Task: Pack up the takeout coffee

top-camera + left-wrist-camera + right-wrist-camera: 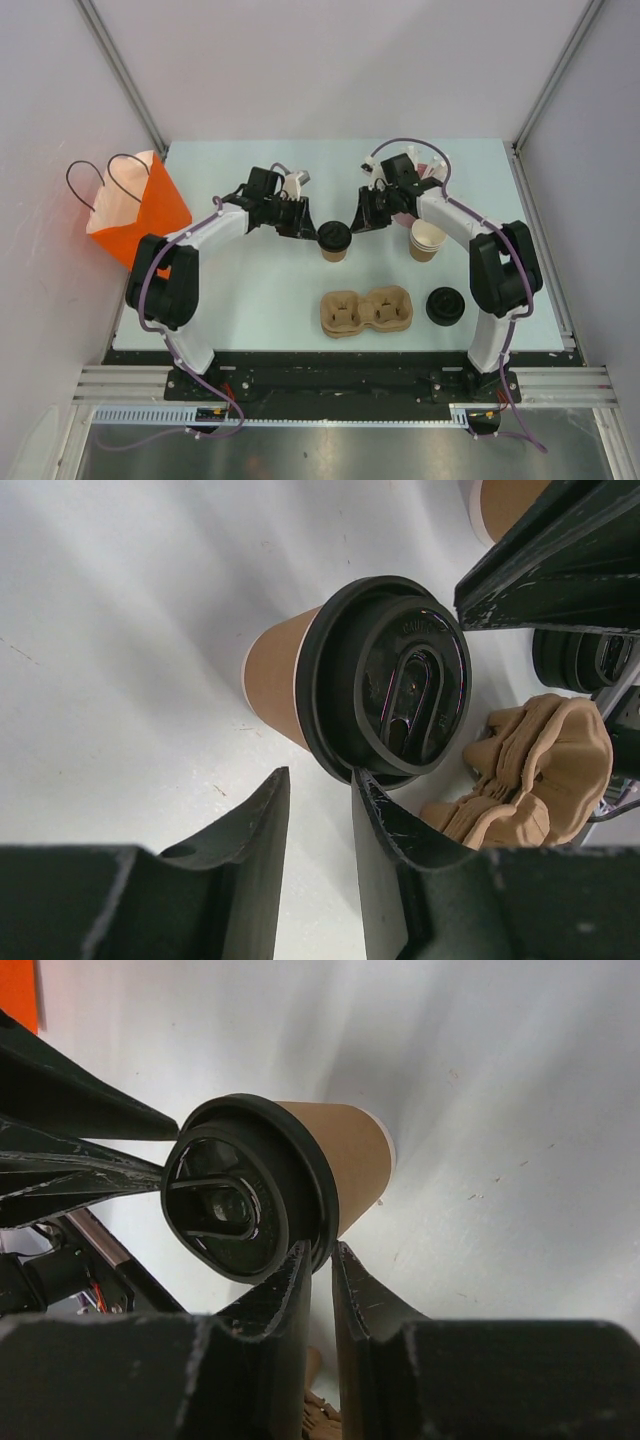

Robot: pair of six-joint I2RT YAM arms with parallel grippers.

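— Where is the takeout coffee (pixel 334 240)?

— Upright on the table (pixel 250 300), between the two grippers and just behind the pulp cup carrier (pixel 366 310). Its lid (pixel 400 690) is on. It is in neither the carrier nor the orange bag (pixel 140 210), so I judge the packing barely begun.

— Why do both arms crowd one cup?

— My guess is that they sit at lid height on either side to seat the lid, or to steady the cup before one of them takes it. The carrier lies right in front, probably so the cup has a short trip into a well.

— What about the left gripper (pixel 318 810)?

— Its fingers are drawn close, with only a narrow slot between them and nothing in it. The cup stands ahead of the tips. In the left wrist view one fingertip (pixel 375 790) seems to meet the lid's rim, though I can't be sure of contact.

— And the right gripper (pixel 320 1285)?

— Much the same but tighter: the fingers are almost pressed together, leaving a thin, empty slit. In the right wrist view their tips sit at the lid's edge. Neither gripper wraps the cup.

— So how would one lift it?

— One would have to spread wide and come around the paper wall below the lid. The stack of lidless cups (pixel 428 240) and the loose black lid (pixel 445 305) stand apart, off to the right
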